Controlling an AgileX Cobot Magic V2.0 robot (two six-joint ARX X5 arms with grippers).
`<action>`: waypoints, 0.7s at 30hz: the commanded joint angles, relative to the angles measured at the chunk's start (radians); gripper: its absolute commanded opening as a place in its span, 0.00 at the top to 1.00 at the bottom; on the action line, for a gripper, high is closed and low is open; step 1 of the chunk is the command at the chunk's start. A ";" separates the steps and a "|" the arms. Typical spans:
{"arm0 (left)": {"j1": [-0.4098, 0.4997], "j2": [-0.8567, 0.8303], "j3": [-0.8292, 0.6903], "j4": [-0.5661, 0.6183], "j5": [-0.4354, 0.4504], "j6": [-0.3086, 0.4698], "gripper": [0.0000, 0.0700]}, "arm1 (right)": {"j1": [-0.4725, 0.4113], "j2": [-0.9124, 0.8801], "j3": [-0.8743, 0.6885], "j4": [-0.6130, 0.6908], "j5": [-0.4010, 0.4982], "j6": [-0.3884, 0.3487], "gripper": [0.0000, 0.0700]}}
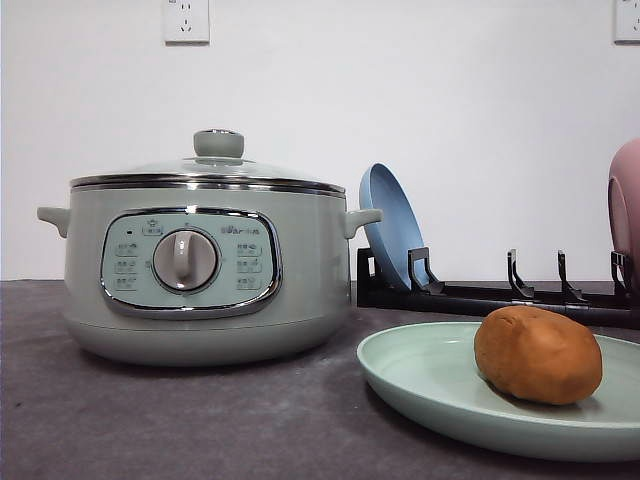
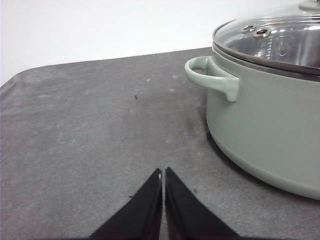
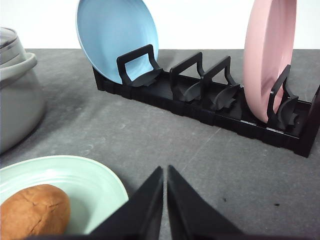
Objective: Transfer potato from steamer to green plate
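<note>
The orange-brown potato (image 1: 538, 354) lies on the green plate (image 1: 430, 385) at the front right of the table; the same potato (image 3: 32, 210) and plate (image 3: 85, 180) appear in the right wrist view. The pale-green steamer (image 1: 205, 270) stands left of the plate with its glass lid (image 1: 215, 165) on. My right gripper (image 3: 165, 172) is shut and empty, just beside the plate's rim. My left gripper (image 2: 163, 175) is shut and empty over bare mat, beside the steamer (image 2: 270, 120) and its side handle (image 2: 212, 77).
A black dish rack (image 1: 500, 295) stands behind the plate, holding a blue plate (image 1: 392, 225) upright at its left end and a pink dish (image 1: 627, 200) at its right end. In the right wrist view the rack (image 3: 210, 95) lies ahead across grey mat.
</note>
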 commanded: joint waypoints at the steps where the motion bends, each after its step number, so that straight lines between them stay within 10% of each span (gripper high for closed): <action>1: 0.002 -0.002 -0.021 -0.008 -0.002 -0.003 1.00 | 0.000 -0.001 -0.005 0.006 -0.001 -0.005 1.00; 21: 0.002 -0.002 -0.021 -0.008 -0.002 -0.003 1.00 | 0.000 -0.001 -0.005 0.006 -0.001 -0.005 1.00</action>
